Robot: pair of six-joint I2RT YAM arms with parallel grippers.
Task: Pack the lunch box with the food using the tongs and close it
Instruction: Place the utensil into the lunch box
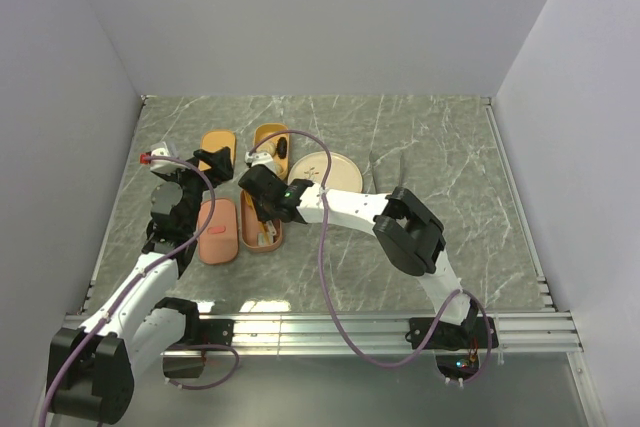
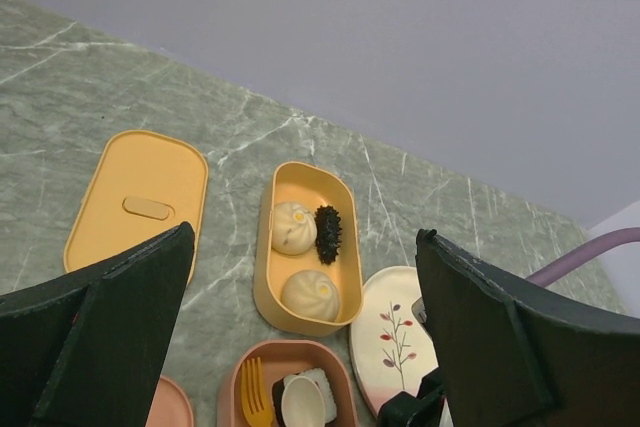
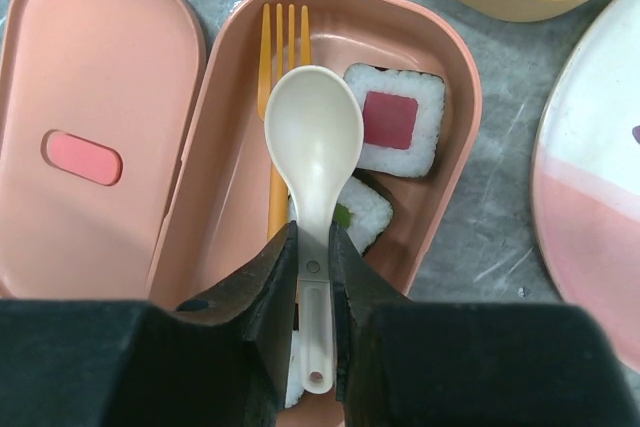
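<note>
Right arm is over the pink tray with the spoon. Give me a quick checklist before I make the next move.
1. Right tool grip on the spoon: ok, fingers pinch its handle.
2. Spoon over the pink tray, alongside the fork: ok; resting or lifted, cannot tell.
3. Left tool free: ok, open, holding nothing.
4. Food packed: ok, two buns and the dark piece in the orange tray, three rolls in the pink tray.
5. Lids on: not ok, pink lid and orange lid lie beside their trays.
6. Tongs clear: ok, on the table, away from both trays.
</note>
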